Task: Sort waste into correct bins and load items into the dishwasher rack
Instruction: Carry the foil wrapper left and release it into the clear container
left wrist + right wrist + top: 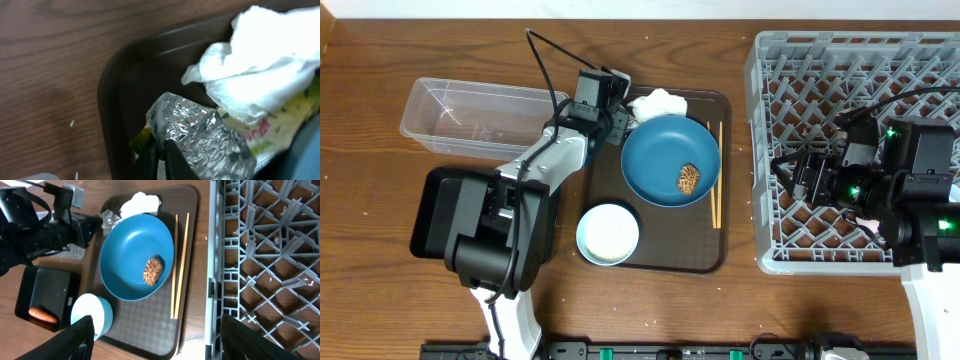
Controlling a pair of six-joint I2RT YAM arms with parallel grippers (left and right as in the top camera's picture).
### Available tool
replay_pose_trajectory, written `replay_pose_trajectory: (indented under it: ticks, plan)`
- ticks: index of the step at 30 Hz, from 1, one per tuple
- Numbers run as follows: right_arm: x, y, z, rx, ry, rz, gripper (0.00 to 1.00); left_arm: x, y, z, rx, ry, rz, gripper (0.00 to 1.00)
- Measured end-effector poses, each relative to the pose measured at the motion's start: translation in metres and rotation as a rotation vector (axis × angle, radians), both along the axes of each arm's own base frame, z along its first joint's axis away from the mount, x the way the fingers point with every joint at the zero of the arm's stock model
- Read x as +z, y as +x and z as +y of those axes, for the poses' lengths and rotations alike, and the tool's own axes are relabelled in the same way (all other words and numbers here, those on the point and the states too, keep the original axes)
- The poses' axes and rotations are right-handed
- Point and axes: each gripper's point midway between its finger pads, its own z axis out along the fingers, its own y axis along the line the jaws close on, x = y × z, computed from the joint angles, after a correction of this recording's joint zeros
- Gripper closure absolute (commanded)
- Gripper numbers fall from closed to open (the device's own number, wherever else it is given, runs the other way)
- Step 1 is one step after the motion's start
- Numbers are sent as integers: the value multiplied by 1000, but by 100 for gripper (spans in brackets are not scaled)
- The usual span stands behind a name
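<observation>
My left gripper (160, 156) is shut on the edge of the crumpled silver-lined yellow-green wrapper (202, 134) in the far left corner of the brown serving tray (111, 90). The white napkin (255, 65) lies right beside the wrapper's silver side, also in the overhead view (658, 103). The blue plate (665, 150) holds the brown food lump (690, 180). The chopsticks (715, 185) lie right of the plate. The white bowl (608, 233) sits at the tray's front. My right gripper (790, 175) is open and empty above the grey rack (850, 60). The carrot (42, 314) lies in the black tray (47, 287). I see neither cup.
The clear tub (480, 115) stands left of the serving tray, behind the black tray (428, 215), which my left arm partly covers. Loose rice grains (71, 123) lie on the wood table. The yellow-green wrapper (280, 125) lies partly under the napkin.
</observation>
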Motion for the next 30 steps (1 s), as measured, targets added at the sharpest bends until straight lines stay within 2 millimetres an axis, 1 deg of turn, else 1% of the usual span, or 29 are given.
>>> replay_pose_trajectory:
  ticks: [3,5,6,8,11,13,15,16,19,20,23,26,28,30]
  plan:
    - [0,0,0,0,0,0,27,1,-2,1,0,0,9,94]
    - [0,0,0,0,0,0,27,7,-3,1,-1,-1,5,94]
    - [0,0,0,0,0,0,27,13,-4,1,-1,-4,-5,94]
    - [0,0,0,0,0,1,27,31,-3,1,5,-11,-36,94]
    - [0,0,0,0,0,1,27,69,-4,5,19,-20,-103,94]
    - [0,0,0,0,0,2,27,95,-7,10,36,-15,-147,94]
    - [0,-1,0,0,0,3,27,117,-12,19,66,6,-180,94]
    - [0,0,0,0,0,3,27,123,-14,23,81,17,-189,94]
    - [0,0,0,0,0,3,26,137,-21,43,158,69,-202,94]
    - [0,-1,0,0,0,3,26,139,-23,48,175,81,-201,94]
    - [0,-1,0,0,0,3,26,145,-27,72,241,111,-196,94]
    - [0,0,0,0,0,3,26,148,-32,102,309,136,-183,94]
    - [0,0,0,0,0,3,26,146,-36,125,358,156,-161,94]
    - [0,0,0,0,0,3,26,143,-39,143,394,175,-139,94]
